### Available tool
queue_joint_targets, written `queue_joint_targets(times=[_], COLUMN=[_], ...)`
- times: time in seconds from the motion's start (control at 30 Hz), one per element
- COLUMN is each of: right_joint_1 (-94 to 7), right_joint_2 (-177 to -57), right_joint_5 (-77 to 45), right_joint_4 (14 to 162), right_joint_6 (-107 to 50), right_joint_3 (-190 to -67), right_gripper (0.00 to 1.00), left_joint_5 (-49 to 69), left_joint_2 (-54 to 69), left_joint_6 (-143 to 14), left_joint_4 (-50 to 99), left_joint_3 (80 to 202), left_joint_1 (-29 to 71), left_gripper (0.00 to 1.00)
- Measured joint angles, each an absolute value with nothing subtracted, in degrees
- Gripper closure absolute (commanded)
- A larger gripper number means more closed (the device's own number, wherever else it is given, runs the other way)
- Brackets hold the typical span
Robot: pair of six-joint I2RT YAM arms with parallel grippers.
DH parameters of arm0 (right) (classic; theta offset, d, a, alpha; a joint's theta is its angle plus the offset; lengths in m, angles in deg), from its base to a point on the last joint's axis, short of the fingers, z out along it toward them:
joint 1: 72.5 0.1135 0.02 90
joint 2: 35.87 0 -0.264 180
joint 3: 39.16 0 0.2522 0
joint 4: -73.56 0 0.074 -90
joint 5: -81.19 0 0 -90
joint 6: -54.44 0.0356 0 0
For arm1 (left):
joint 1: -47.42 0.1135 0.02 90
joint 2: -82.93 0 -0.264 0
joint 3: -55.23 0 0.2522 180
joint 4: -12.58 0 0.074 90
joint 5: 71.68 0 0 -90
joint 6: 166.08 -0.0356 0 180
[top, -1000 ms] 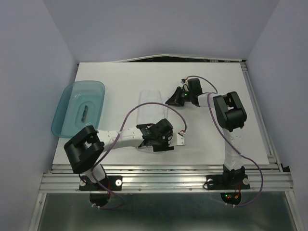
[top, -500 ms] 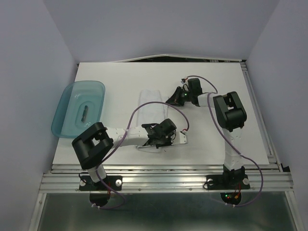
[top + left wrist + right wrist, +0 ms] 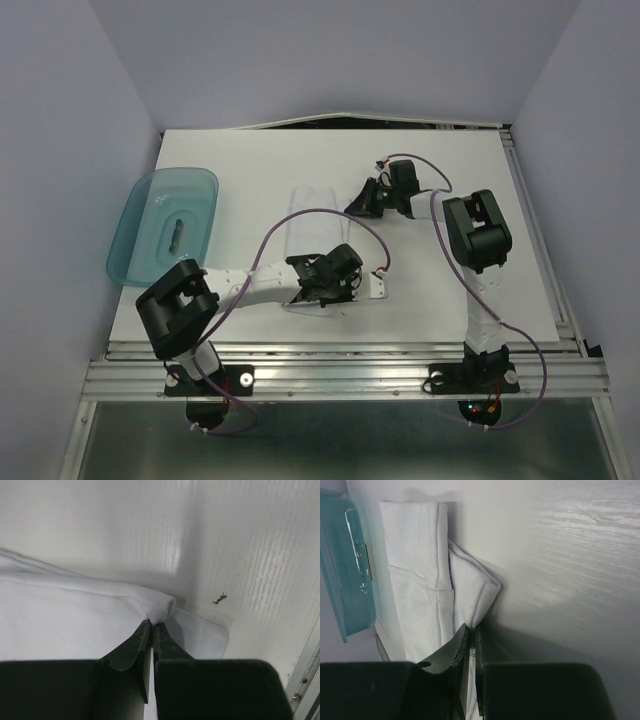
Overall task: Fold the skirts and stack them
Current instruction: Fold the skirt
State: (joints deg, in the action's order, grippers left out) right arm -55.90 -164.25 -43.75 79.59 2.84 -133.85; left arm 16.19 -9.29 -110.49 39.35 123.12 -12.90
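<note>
One white skirt (image 3: 312, 222) lies lengthwise in the middle of the table, partly folded along its length. My left gripper (image 3: 323, 288) sits at the skirt's near end. In the left wrist view its jaws (image 3: 152, 622) are shut on a raised pinch of the skirt (image 3: 75, 615) close to the near right corner. My right gripper (image 3: 358, 208) is at the far right edge. In the right wrist view it (image 3: 471, 626) is shut on a lifted fold of the skirt (image 3: 420, 575), whose waistband end shows.
A translucent teal tray (image 3: 130, 215) rests over the table's left edge with a small dark item (image 3: 176, 233) in it; it also shows as the tray (image 3: 342, 580) in the right wrist view. The metal rail (image 3: 350, 350) runs along the near edge.
My left gripper has closed from open onto the skirt's near end, and its arm shifted slightly. The right gripper has stayed shut at the far edge.
</note>
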Motion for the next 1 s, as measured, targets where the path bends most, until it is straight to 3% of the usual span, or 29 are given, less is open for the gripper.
queue_joint_targets(times=[0.77, 0.93, 1.0], right_joint_1=[-55.90, -55.90, -55.90], right_joint_2=[-164.91, -164.91, -164.91], right_joint_5=[-43.03, -43.09, -43.12], right_joint_4=[80.92, 80.92, 80.88], right_joint_6=[1.26, 1.24, 1.02], right_joint_3=[-135.70, -135.70, -135.51], right_gripper=[0.99, 0.99, 0.99], left_joint_5=[11.65, 11.43, 11.21], left_joint_2=[-5.27, -5.29, -4.66], left_joint_6=[-111.39, -110.47, -109.88], left_joint_4=[45.32, 44.82, 45.01], left_joint_3=[120.21, 120.15, 119.80], left_joint_1=[-13.31, -13.58, -13.12], left_gripper=[0.98, 0.51, 0.45])
